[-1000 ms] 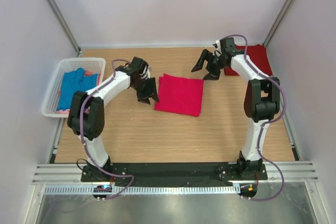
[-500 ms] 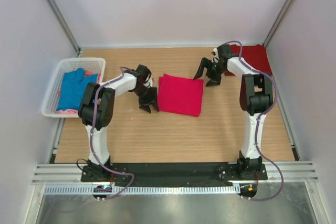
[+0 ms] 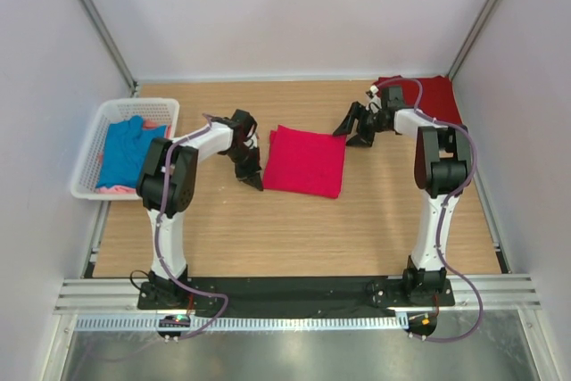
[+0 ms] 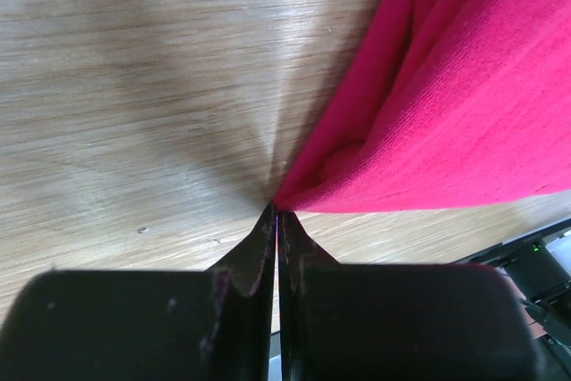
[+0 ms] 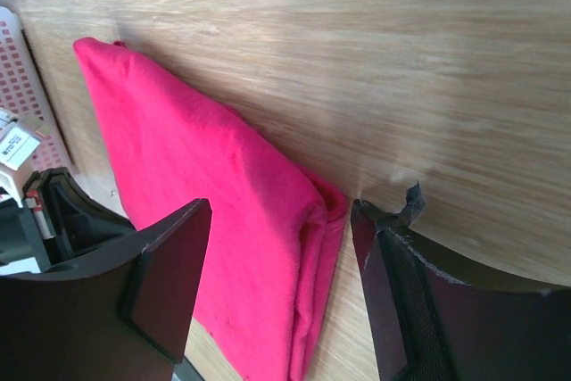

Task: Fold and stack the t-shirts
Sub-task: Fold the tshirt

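Bright even light, soft faint shadows, mostly sharp focus

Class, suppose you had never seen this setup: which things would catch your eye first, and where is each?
A folded bright pinkish-red cloth t-shirt lies in the middle, the shut left gripper at its near left corner, the open right gripper at its far right corner. A white plastic lattice basket holding a blue t-shirt sits at the left; a darker red t-shirt lies far right.
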Tool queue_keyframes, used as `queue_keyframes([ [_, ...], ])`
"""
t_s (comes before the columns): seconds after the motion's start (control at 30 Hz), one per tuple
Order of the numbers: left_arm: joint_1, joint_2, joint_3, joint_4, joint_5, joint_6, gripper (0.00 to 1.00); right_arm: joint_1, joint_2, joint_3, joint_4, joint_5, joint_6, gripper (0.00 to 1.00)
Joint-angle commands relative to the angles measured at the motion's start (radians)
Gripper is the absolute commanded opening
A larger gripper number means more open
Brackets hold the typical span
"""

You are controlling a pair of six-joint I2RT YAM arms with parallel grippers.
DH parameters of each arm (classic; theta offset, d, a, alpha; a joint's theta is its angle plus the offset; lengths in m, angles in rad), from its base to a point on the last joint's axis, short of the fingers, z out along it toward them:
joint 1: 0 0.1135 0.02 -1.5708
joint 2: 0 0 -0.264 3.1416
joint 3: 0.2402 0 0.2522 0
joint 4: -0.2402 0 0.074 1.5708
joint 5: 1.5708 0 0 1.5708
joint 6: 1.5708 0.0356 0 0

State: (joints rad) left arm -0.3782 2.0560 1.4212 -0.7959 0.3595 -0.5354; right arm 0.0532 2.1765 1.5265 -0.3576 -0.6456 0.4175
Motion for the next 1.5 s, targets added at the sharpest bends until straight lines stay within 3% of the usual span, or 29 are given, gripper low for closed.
queue_keyframes([
  [0.0,0.007,0.018,0.015,-0.043,-0.033,0.0,0.0,0.025,-0.015,-0.087,-0.032,0.124,-0.031,0.72],
  [0.17,0.007,0.007,0.019,-0.054,-0.031,0.005,0.0,0.033,-0.081,-0.146,-0.037,0.23,-0.013,0.73],
  [0.4,0.015,-0.007,0.041,-0.083,0.004,-0.005,0.02,0.05,-0.046,-0.138,-0.014,0.185,0.0,0.71],
  [0.53,0.019,-0.074,0.061,-0.12,-0.085,-0.029,0.03,0.057,-0.023,-0.134,-0.003,0.17,0.0,0.71],
  [0.67,0.035,-0.129,0.068,-0.14,-0.122,-0.031,0.16,0.074,0.003,-0.103,-0.001,0.126,-0.014,0.7],
  [0.87,0.048,-0.164,0.056,-0.151,-0.129,-0.032,0.19,0.102,0.023,-0.106,0.002,0.136,-0.008,0.68],
  [1.17,0.061,-0.208,0.05,-0.134,-0.102,-0.025,0.19,0.105,-0.033,-0.105,-0.064,0.138,-0.077,0.48],
  [1.27,0.061,-0.209,0.044,-0.115,-0.076,-0.026,0.19,0.105,-0.061,-0.091,-0.081,0.155,-0.095,0.18],
  [1.37,0.061,-0.195,0.047,-0.109,-0.073,-0.026,0.18,0.103,-0.078,-0.037,-0.11,0.181,-0.108,0.01],
  [1.47,0.062,-0.195,0.038,-0.092,-0.053,-0.035,0.18,0.105,-0.112,0.046,-0.174,0.227,-0.156,0.01],
])
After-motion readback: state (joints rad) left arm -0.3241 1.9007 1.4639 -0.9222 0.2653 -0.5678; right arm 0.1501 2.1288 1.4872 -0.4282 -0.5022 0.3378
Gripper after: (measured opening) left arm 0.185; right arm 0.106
